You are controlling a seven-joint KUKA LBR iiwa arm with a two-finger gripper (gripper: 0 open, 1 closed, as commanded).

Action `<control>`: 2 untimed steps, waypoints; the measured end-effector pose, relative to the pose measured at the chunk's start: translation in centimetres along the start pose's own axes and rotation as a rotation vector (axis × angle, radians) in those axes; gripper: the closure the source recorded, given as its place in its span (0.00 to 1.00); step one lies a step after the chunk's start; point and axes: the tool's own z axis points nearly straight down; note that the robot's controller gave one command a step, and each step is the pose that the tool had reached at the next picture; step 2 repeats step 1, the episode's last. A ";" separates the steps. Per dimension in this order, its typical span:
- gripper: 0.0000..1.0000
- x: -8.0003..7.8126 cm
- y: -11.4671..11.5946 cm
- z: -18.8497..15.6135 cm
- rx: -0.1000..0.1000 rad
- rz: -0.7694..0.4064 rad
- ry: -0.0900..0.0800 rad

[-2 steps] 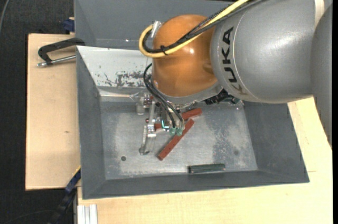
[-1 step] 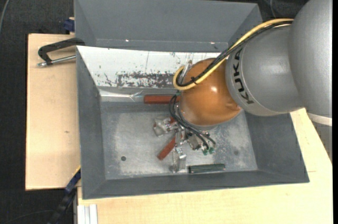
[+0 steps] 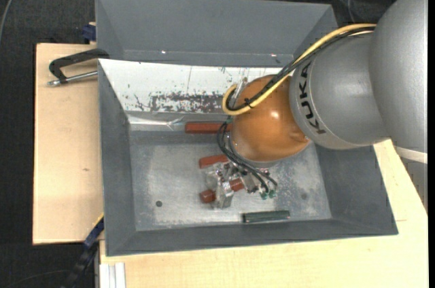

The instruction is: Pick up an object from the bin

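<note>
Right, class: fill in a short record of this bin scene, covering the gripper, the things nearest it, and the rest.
Container: grey metal bin
Arm: gripper down at the bin's middle
Nearest: small red-brown piece beside it; red piece just behind it
Elsewhere: dark green bar by front wall; red-brown block by back wall

arm [image 3: 367, 76] grey, KUKA lettering | wrist cover [image 3: 268, 127] orange | cables [image 3: 326, 39] yellow, black | claw [image 3: 223, 190] silver

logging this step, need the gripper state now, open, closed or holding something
Gripper: cannot be told from this view. It sits low in the bin, beside a small red-brown block.
</note>
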 end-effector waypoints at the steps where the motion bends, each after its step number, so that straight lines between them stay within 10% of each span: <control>1: 1.00 -1.7 0.3 -18.7 0.004 -0.397 -0.010; 2: 1.00 -1.7 0.3 -18.7 0.004 -0.397 -0.010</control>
